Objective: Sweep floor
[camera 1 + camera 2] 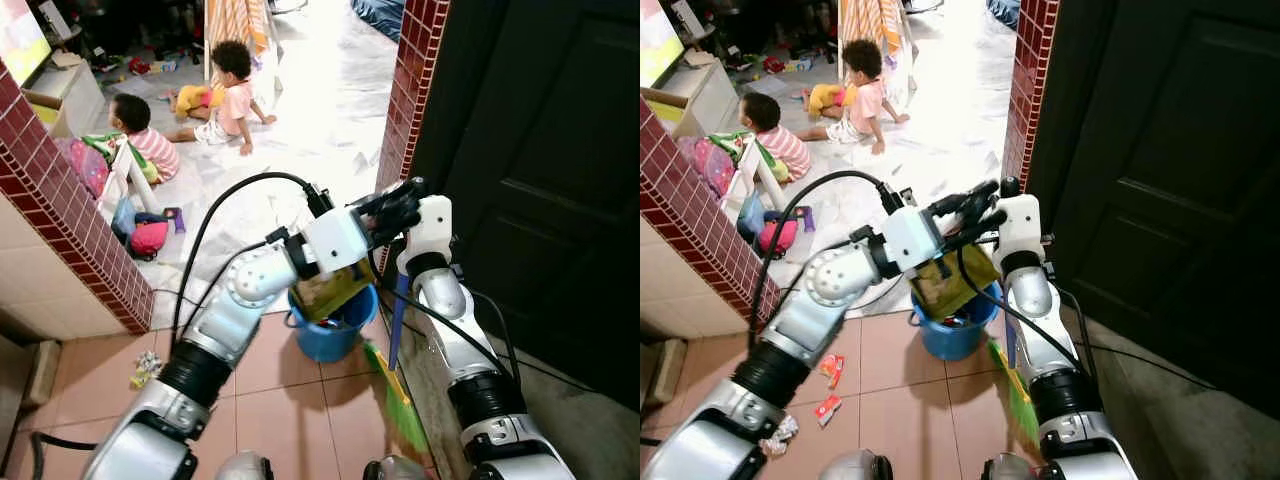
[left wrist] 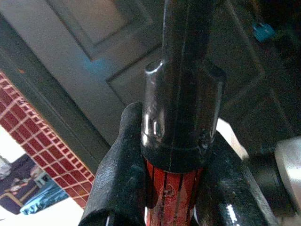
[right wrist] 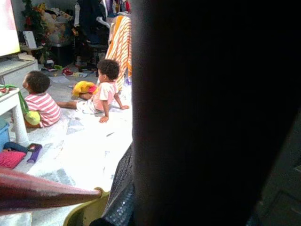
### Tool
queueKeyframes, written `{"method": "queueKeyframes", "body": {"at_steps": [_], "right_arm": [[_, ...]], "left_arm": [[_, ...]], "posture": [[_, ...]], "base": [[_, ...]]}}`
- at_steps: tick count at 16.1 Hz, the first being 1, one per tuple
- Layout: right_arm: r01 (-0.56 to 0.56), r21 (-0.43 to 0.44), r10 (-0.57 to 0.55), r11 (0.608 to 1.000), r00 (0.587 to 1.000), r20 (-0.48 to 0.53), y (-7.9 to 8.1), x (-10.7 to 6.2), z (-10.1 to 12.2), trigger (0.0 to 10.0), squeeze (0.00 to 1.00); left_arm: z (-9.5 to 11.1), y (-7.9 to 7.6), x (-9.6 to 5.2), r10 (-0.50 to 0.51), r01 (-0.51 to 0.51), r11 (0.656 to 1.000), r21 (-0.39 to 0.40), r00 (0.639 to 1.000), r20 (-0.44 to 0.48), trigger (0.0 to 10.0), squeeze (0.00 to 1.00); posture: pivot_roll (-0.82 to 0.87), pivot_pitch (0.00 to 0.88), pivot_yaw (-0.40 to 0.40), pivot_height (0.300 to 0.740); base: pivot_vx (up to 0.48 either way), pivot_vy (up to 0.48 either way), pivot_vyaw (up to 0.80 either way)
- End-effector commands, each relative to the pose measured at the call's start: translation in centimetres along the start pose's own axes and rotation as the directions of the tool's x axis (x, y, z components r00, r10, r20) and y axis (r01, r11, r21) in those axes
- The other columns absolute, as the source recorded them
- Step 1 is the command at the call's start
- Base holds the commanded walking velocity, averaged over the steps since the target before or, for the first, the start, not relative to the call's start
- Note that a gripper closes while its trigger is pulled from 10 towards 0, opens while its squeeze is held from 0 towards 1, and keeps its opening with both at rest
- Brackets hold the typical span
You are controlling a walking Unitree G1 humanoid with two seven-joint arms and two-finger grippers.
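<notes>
My left gripper (image 1: 396,210) reaches across at chest height, shut on the black-capped red handle (image 2: 175,141) of a yellow-olive dustpan (image 1: 330,288). The dustpan hangs tilted over a blue bucket (image 1: 328,330). My right arm's white wrist (image 1: 430,228) stands just right of the left fingers (image 1: 970,214). A broom's blue handle (image 1: 398,322) runs up to that wrist, its green bristles (image 1: 402,405) down on the tiles by the wall. My right gripper's fingers are mostly hidden behind the left gripper. In the right wrist view a broad dark shape (image 3: 207,113) lies close before the camera.
Scraps of litter (image 1: 830,370) lie on the pink tiles at lower left. A red brick wall (image 1: 70,220) is on the left, a brick pillar (image 1: 410,90) and dark door (image 1: 540,180) on the right. Beyond the doorway two children (image 1: 230,90) sit among toys.
</notes>
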State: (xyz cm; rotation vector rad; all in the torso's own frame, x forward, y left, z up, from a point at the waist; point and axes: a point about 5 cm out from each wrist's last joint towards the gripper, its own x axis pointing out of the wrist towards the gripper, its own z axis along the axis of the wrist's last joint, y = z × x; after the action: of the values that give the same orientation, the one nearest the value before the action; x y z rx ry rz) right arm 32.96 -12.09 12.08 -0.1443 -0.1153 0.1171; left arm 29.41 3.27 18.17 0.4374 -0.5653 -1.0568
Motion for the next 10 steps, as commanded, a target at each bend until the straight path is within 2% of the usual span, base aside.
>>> {"method": "queueKeyframes", "body": {"at_steps": [1, 4, 5, 6, 8, 9, 10], "right_arm": [[-0.005, -0.002, 0.005, 1.000, 0.998, 0.059, 0.2, 0.5, 1.2, 10.0, 0.00], [-0.012, -0.005, 0.012, 1.000, 0.998, 0.058, 0.2, 0.5, 1.2, 10.0, 0.00], [-0.013, -0.006, 0.014, 1.000, 0.998, 0.059, 0.2, 0.5, 1.2, 10.0, 0.00], [-0.014, -0.007, 0.014, 1.000, 0.998, 0.060, 0.2, 0.5, 1.2, 10.0, 0.00], [-0.015, -0.009, 0.016, 1.000, 0.998, 0.059, 0.2, 0.5, 1.1, 10.0, 0.00], [-0.019, -0.009, 0.020, 1.000, 0.998, 0.055, 0.3, 0.5, 1.0, 10.0, 0.00], [-0.024, -0.009, 0.025, 1.000, 0.998, 0.057, 0.5, 0.5, 1.1, 10.0, 0.00]], "left_arm": [[-0.4, -1.0, 0.1, -0.094, 0.095, 0.995, 0.022, 0.995, -0.034, 10.0, 0.00], [-0.4, -0.9, 0.1, -0.131, 0.132, 0.991, 0.037, 0.991, -0.033, 10.0, 0.00], [-0.2, -1.2, -0.1, -0.182, 0.186, 0.979, 0.081, 0.982, -0.047, 10.0, 0.00], [0.3, -0.9, 0.0, -0.190, 0.194, 0.975, 0.107, 0.981, -0.041, 10.0, 0.00], [1.4, 0.7, 0.5, -0.138, 0.138, 0.983, 0.117, 0.990, -0.010, 10.0, 0.00], [1.6, 1.4, 0.6, -0.093, 0.092, 0.991, 0.094, 0.996, 0.005, 10.0, 0.00], [1.4, 1.5, 0.5, -0.080, 0.079, 0.993, 0.091, 0.997, -0.003, 10.0, 0.00]], "posture": [[-0.05, 0.000, 0.053, 0.740], [-0.05, 0.000, 0.048, 0.740], [-0.05, 0.000, 0.047, 0.740], [-0.05, 0.000, 0.046, 0.740], [-0.04, 0.000, 0.042, 0.740], [-0.04, 0.000, 0.041, 0.740], [-0.04, 0.000, 0.041, 0.740]], "base": [[0.000, 0.000, 0.00], [0.000, 0.000, 0.00], [0.000, 0.000, 0.00], [0.000, 0.000, 0.00], [0.000, 0.000, 0.00], [0.000, 0.000, 0.00], [0.000, 0.000, 0.00]]}}
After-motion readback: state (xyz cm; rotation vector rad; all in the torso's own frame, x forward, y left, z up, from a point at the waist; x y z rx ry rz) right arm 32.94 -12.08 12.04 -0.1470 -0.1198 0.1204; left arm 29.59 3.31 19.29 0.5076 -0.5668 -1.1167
